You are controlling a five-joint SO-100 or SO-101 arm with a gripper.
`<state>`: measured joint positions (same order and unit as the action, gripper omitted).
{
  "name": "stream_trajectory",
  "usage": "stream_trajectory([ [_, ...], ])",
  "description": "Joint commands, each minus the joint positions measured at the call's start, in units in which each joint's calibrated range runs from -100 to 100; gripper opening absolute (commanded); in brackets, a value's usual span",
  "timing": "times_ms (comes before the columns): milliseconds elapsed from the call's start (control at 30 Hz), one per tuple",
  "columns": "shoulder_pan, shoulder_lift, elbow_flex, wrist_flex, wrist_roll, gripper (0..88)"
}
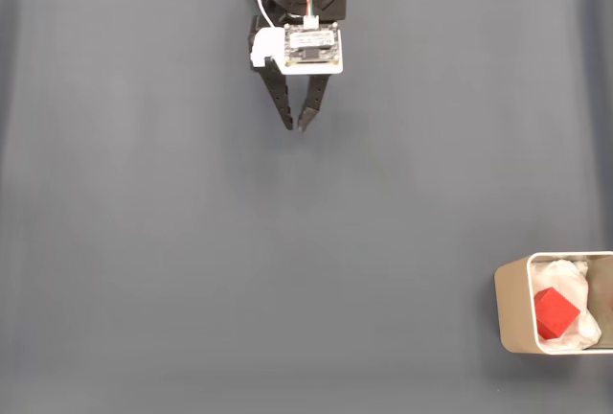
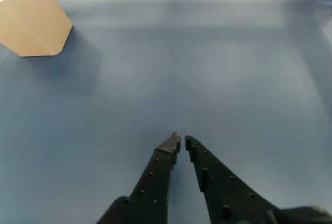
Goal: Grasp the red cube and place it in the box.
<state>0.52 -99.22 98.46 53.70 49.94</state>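
the red cube (image 1: pixel 555 311) is already sat in the box (image 1: pixel 511 307) on the white padding, so nothing's left to be grasped. the gripper (image 1: pixel 296 128) is pressed nearly together, empty, best parked well clear.

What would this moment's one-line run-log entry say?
red cube: inside box, on white padding | gripper: shut, empty, far from box | mat: bare
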Motion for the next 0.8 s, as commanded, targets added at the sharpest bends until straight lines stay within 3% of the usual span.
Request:
stream_trajectory([
  [0, -0.24, -0.69, 1.35, 5.56, 0.00, 0.0],
  [767, -2.37, -0.78, 1.35, 22.12, -1.47, 0.0],
])
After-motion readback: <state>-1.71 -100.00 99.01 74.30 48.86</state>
